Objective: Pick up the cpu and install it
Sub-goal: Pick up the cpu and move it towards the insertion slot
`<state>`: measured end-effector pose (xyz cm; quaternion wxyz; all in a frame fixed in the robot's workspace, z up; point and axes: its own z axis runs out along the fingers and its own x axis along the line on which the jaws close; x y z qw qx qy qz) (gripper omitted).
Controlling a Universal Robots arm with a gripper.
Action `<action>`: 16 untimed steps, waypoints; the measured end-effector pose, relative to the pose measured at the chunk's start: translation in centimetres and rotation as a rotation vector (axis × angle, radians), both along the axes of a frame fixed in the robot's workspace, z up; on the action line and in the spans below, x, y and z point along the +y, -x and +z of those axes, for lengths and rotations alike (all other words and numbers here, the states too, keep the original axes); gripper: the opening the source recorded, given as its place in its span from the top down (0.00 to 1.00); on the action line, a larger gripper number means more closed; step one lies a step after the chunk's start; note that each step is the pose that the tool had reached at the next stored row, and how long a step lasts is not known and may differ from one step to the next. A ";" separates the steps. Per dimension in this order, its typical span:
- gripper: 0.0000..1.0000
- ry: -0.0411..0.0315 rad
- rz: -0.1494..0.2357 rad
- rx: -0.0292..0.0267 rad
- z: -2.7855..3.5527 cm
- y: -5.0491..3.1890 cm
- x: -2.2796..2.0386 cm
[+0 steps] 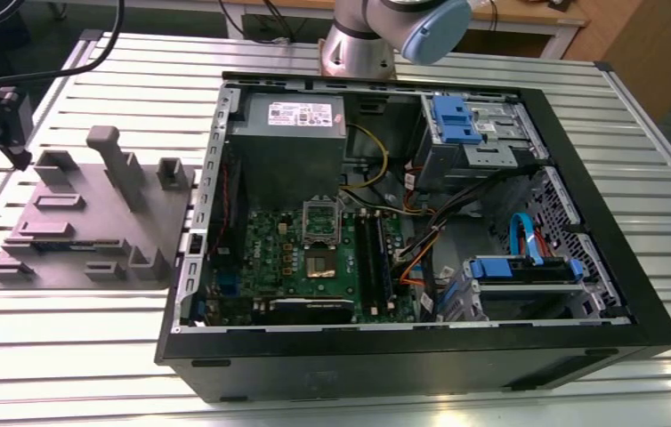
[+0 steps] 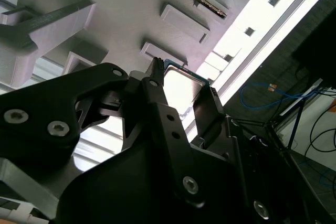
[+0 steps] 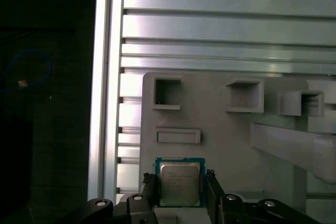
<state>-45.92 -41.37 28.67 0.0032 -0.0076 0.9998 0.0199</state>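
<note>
Slatted table (image 1: pixel 133 62), grey jig (image 1: pixel 86 227), gripper (image 3: pixel 179 178) clasping cpu (image 3: pixel 179 186)

We cannot read any words or numbers here. In the first wrist view, the cpu (image 3: pixel 179 183) has a few thin lines of print on its shiny top, but they are too faint for us to make out. In the exterior view, we see a white label (image 1: pixel 297 114) on the grey metal box (image 1: pixel 289 149). It has dark marks on it, but they are too small for us to read.
</note>
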 end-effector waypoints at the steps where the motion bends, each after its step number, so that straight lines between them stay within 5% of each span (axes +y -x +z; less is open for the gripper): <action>1: 0.53 -0.0001 0.000 -0.0001 0.00 0.00 0.00; 16: 0.53 0.0000 0.000 0.0001 0.50 0.00 0.00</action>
